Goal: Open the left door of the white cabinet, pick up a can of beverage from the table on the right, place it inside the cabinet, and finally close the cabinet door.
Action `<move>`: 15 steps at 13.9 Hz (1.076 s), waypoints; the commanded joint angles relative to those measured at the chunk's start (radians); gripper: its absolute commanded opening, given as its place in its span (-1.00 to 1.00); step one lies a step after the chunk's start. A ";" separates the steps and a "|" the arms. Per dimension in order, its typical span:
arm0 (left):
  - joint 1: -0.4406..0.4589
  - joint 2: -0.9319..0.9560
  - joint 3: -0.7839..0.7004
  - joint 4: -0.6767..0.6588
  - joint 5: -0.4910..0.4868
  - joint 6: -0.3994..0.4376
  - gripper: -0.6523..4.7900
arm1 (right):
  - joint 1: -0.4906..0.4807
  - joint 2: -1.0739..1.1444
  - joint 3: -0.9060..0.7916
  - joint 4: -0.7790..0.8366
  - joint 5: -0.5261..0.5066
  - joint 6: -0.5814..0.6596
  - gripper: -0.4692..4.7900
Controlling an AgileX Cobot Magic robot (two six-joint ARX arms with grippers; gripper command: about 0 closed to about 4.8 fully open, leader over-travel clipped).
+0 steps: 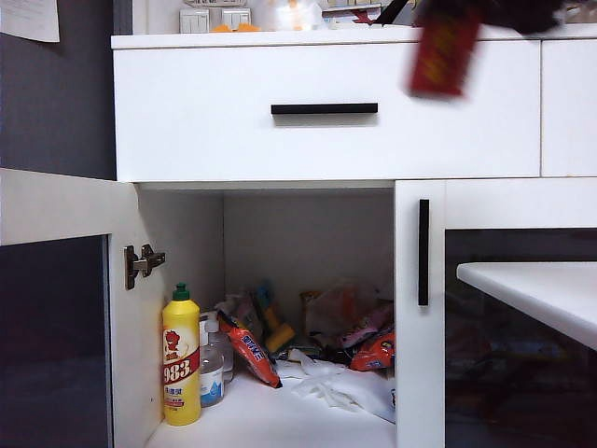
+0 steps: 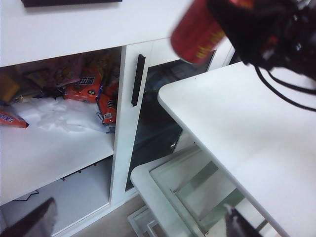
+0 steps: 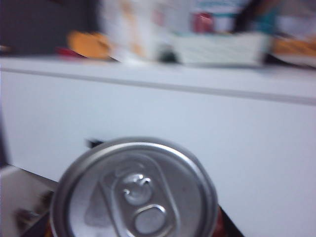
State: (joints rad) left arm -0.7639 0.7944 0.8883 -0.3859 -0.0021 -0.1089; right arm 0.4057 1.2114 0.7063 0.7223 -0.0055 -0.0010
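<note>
Probably a home: white cabinet (image 1: 326, 112) stuffed with snack packets (image 1: 373, 350), detergent bottle (image 1: 181, 359).

Your red can of beverage (image 1: 445, 54) hangs blurred before the white cabinet (image 1: 187, 121), by its top drawer; the left door (image 1: 56, 308) stands swung open, the table (image 1: 550, 289) beside it.

Can of beverage (image 3: 134, 190) fills the near foreground, silver lid and pull tab facing the camera, slightly blurred. Right gripper fingers partly visible on both sides of it. Behind: white drawer front (image 3: 197, 133) of the white cabinet (image 3: 163, 76). Cluttered items (image 3: 217, 42) on top, too blurred to identify.
</note>
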 commanded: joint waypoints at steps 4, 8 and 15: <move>-0.001 -0.002 0.003 -0.028 0.002 -0.003 0.85 | 0.038 0.380 0.117 0.115 -0.077 0.026 -0.14; -0.001 0.000 0.003 -0.054 -0.024 0.005 0.85 | 0.038 0.790 0.184 0.412 -0.094 0.027 -0.14; 0.000 0.001 0.003 -0.056 -0.091 0.008 0.85 | 0.061 0.955 0.594 0.087 -0.097 0.030 -0.14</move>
State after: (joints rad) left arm -0.7639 0.7971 0.8883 -0.4465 -0.0898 -0.1043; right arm 0.4664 2.1693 1.2888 0.8017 -0.1146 0.0261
